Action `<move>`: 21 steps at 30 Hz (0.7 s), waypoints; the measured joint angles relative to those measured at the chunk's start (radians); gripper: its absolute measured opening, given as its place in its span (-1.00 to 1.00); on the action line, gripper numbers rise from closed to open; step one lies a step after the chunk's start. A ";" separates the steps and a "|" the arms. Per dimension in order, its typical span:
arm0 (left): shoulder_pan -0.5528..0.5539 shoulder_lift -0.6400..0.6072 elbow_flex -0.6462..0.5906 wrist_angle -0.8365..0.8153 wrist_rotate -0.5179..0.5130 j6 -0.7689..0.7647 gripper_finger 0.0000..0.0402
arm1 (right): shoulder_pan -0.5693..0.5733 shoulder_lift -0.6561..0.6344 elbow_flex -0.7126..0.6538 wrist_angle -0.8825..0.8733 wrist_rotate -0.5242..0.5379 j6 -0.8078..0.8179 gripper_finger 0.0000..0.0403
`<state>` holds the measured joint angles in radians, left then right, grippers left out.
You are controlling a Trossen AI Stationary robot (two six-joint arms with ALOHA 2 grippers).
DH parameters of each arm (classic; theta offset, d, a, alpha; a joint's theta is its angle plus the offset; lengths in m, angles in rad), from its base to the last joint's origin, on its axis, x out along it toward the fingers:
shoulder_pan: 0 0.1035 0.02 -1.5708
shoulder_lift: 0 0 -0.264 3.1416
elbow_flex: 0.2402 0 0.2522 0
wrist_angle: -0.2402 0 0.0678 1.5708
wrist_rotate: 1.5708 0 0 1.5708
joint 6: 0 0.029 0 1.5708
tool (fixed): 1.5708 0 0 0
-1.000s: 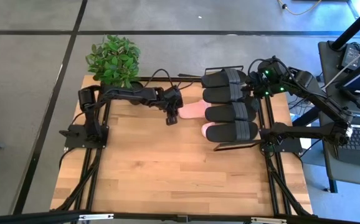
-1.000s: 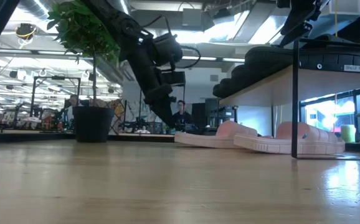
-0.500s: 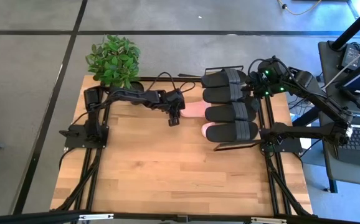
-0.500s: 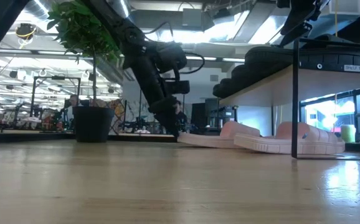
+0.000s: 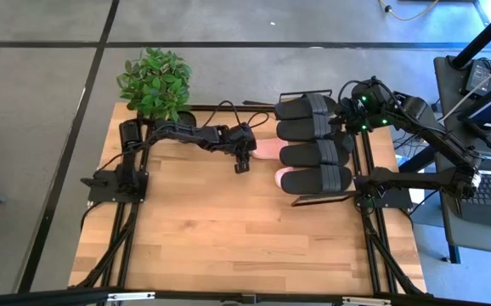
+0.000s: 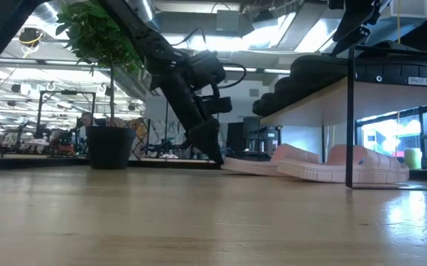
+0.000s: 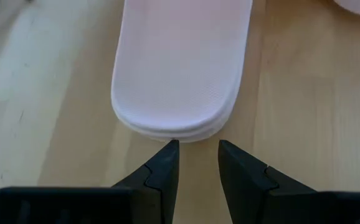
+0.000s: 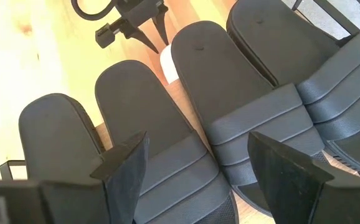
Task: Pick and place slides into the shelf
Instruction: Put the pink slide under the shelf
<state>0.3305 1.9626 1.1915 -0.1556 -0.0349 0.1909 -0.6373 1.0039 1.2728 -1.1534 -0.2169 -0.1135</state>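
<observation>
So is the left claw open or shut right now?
Open: the left claw shows a narrow gap between its fingers, just short of the pink slide's heel, gripping nothing.

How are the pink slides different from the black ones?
Colour: the pink slides are pale, the black slides matte dark. Place: the black ones sit in a row on top of the shelf, while the pink ones lie on the table beneath it. Only a pink one has the left gripper at its heel, jaws slightly apart; the right gripper hangs open over the black ones. All have a wide strap and look similar in size.
</observation>
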 joint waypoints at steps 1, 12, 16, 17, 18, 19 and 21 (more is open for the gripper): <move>0.000 0.000 -0.001 0.007 0.000 -0.001 -0.49 | 0.000 0.000 0.000 0.000 0.000 0.000 0.36; -0.025 0.008 -0.001 0.115 0.003 -0.003 -0.49 | 0.000 0.000 0.000 0.000 0.000 0.000 0.36; -0.027 0.019 -0.001 0.133 0.004 -0.005 -0.49 | 0.000 0.000 0.000 0.000 0.000 0.000 0.36; -0.027 0.023 -0.001 0.133 0.003 -0.006 -0.49 | 0.000 0.000 0.000 0.000 0.000 0.000 0.36; -0.029 0.024 -0.001 0.133 0.003 -0.006 -0.49 | 0.000 0.000 0.000 0.000 0.000 0.000 0.36; -0.030 0.023 -0.001 0.132 0.003 -0.005 -0.49 | 0.000 0.000 0.000 0.000 0.000 0.000 0.36; -0.031 0.017 -0.001 0.114 0.003 -0.005 -0.49 | 0.000 0.000 0.000 0.000 0.000 0.000 0.36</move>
<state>0.2996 1.9796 1.1908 -0.0416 -0.0315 0.1856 -0.6373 1.0039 1.2728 -1.1538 -0.2169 -0.1135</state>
